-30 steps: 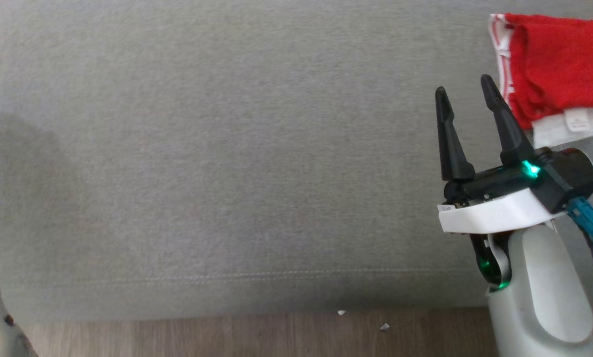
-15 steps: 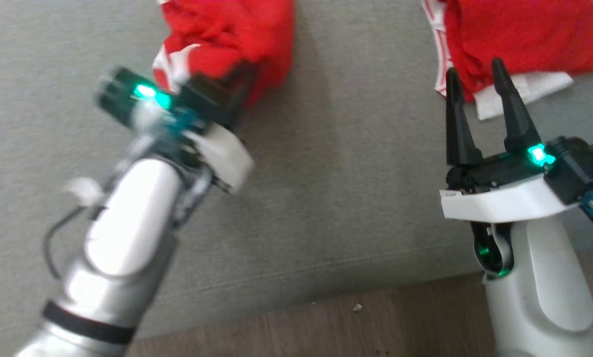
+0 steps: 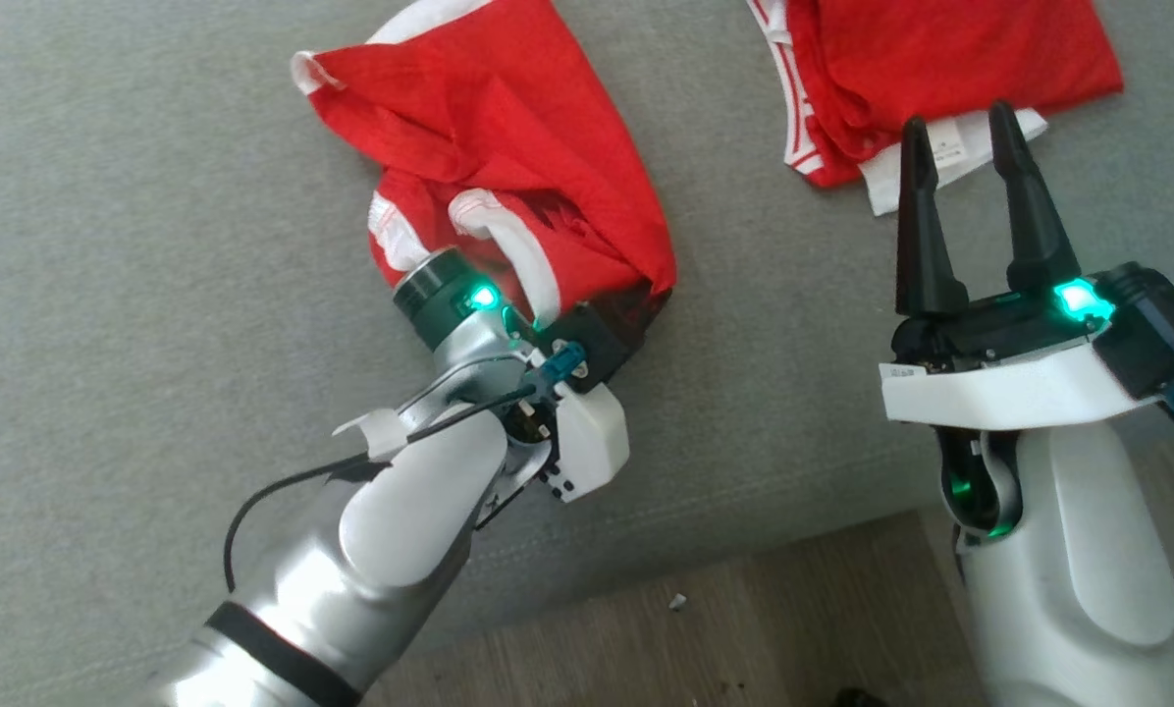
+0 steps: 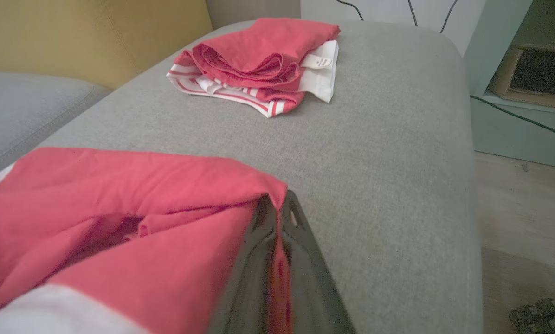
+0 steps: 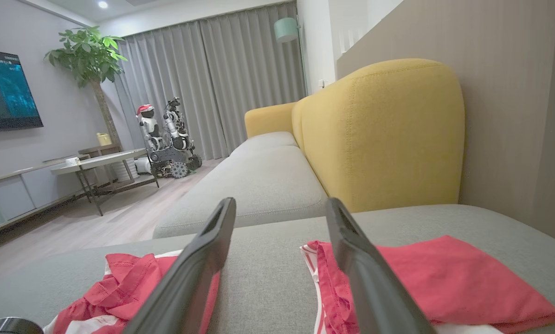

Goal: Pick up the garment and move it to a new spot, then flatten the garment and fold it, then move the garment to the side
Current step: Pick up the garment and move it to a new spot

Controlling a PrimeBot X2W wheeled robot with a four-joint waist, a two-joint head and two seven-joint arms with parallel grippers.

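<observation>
The garment (image 3: 508, 147) is red with white trim and lies crumpled on the grey cushion (image 3: 155, 295), left of centre in the head view. My left gripper (image 3: 638, 298) is shut on its near right corner. The left wrist view shows red cloth pinched between the dark fingers of the left gripper (image 4: 280, 204). The rest of the garment (image 4: 96, 208) bunches to that view's left. My right gripper (image 3: 958, 123) hovers open and empty at the right. In the right wrist view the right gripper (image 5: 280, 206) holds nothing, with the garment (image 5: 119, 283) low on the left.
A second red garment (image 3: 940, 59) with white trim lies folded at the cushion's far right, just beyond my right fingertips. It also shows as the folded garment (image 4: 263, 55) (image 5: 444, 278) in both wrist views. A yellow backrest (image 5: 379, 130) stands behind. The wooden floor (image 3: 744, 628) begins at the cushion's front edge.
The head camera has swung, shifting the whole picture. My left arm has come into view carrying the garment, which now trails out over the cushion. The right gripper has stayed open.
</observation>
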